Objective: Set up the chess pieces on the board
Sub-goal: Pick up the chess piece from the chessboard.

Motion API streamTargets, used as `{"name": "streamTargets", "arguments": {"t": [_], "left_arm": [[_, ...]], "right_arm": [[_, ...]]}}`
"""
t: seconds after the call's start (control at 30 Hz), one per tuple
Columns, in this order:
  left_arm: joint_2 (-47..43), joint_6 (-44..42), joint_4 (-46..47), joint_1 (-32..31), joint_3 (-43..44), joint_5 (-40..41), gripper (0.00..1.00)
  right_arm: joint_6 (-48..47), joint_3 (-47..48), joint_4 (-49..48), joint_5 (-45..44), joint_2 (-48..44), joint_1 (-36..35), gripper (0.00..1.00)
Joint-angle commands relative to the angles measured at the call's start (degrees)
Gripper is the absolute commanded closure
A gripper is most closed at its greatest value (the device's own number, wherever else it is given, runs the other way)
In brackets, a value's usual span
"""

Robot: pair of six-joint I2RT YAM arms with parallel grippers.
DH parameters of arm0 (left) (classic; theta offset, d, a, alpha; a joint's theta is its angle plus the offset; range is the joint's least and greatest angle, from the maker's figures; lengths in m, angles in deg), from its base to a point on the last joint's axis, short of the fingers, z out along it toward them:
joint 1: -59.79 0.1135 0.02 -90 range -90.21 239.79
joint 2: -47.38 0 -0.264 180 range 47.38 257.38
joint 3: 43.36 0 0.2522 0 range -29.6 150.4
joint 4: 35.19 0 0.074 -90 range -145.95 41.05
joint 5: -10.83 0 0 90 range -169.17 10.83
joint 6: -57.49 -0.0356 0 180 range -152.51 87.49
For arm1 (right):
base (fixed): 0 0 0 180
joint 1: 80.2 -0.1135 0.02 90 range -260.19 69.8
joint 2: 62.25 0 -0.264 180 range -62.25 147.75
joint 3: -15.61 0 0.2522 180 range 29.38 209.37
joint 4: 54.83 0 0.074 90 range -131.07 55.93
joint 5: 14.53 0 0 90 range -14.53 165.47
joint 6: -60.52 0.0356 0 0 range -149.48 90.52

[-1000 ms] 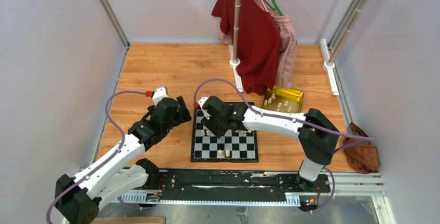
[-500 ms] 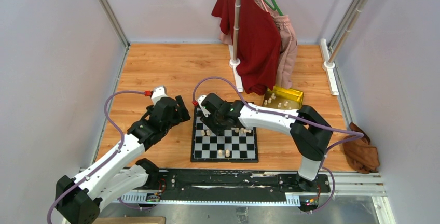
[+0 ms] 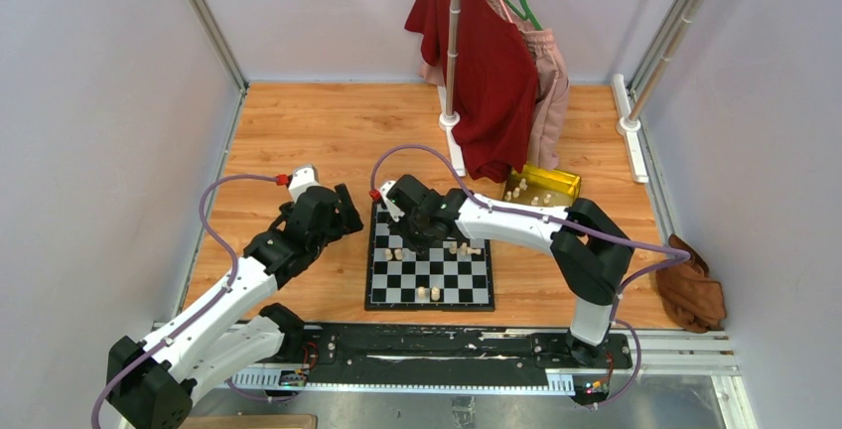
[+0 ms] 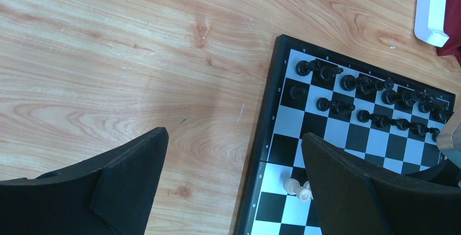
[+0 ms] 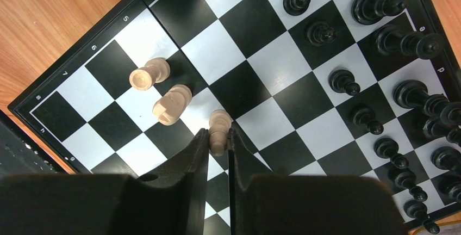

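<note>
Here, right fingers [image 5: 195,159] clamp a cream piece [image 5: 219,129]; left fingers [image 4: 130,169] gape beside the board [image 4: 292,121].

Black chessmen [image 5: 343,81] crowd far rows of board [image 5: 277,74] (tight); middle squares free.

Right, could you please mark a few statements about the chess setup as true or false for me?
1. The right gripper pinches a cream chessman. True.
2. The left gripper holds a black piece. False: it is open and empty, above the table beside the board.
3. The black chessmen stand in two rows along one board edge. True.
4. The yellow tin is empty. False: cream pieces lie in it.
</note>
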Motion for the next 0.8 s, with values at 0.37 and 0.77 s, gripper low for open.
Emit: {"name": "streamTargets", "arguments": {"t": [0.37,0.77], "left_arm": [[-0.3,-0.2,1.1,0.8,-0.3,0.1,0.0],[-0.5,0.8,0.4,0.8,0.0,0.3,0.0]], "right_arm": [[-0.4,-1.3,0.8,1.5,-4.9,0.5,0.93],[1.3,-4.1,5.4,-1.0,-10.0,-7.3,0.93]]}}
